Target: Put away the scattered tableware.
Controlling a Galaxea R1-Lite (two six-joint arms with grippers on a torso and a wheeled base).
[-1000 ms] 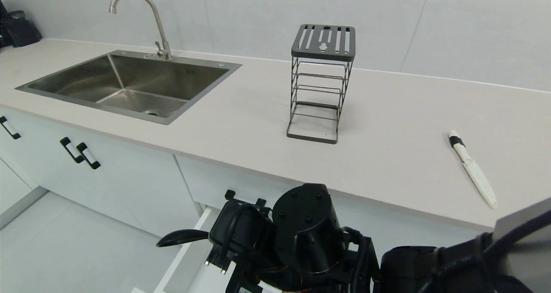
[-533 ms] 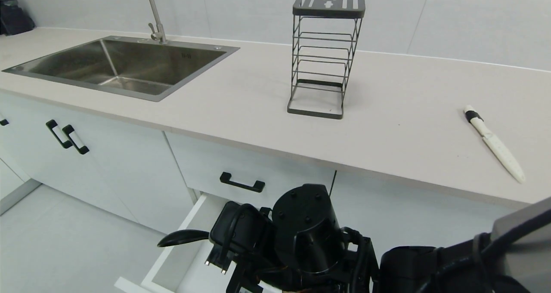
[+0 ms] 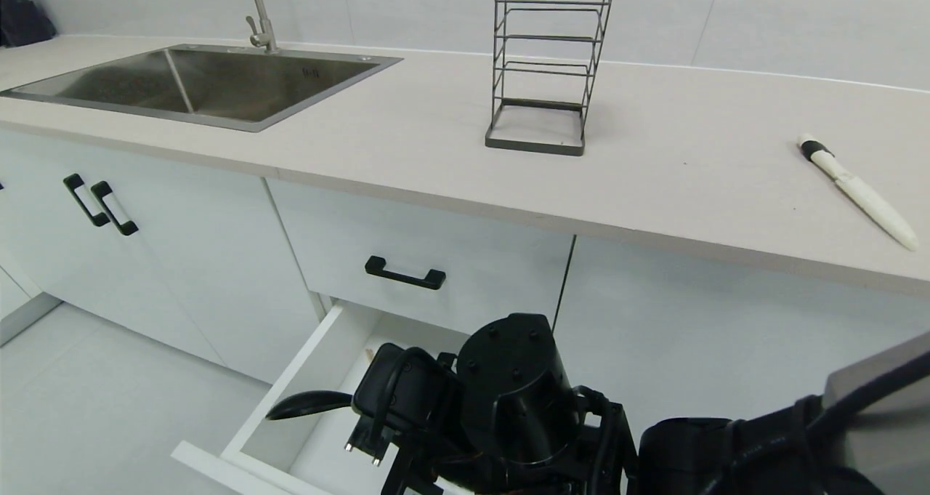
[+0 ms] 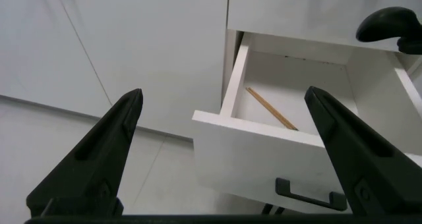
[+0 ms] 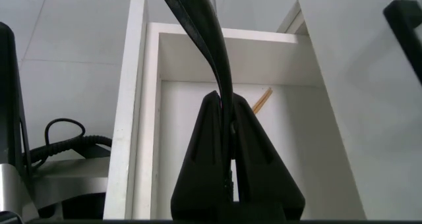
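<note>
A black spoon (image 3: 309, 403) with a long handle is held in my right gripper (image 3: 374, 415), which is shut on the handle above the open white drawer (image 3: 287, 379). In the right wrist view the spoon (image 5: 198, 33) rises from the shut right gripper (image 5: 227, 112) over the drawer (image 5: 138, 85). A wooden chopstick (image 4: 270, 109) lies inside the drawer (image 4: 264, 151). My left gripper (image 4: 224, 99) is open, out in front of the drawer, with nothing between its fingers (image 4: 99, 151). A white knife (image 3: 857, 190) lies on the counter at the right.
A wire rack (image 3: 545, 59) stands mid-counter, and a steel sink (image 3: 196, 81) is at the left. Above the open drawer is a shut one with a black handle (image 3: 405, 273). Cabinet doors with black handles (image 3: 98, 204) are to the left. Bare floor lies lower left.
The head camera has dropped, so counter, rack and knife sit higher in the picture and more of the open drawer has come into sight. The right gripper keeps hold of the spoon.
</note>
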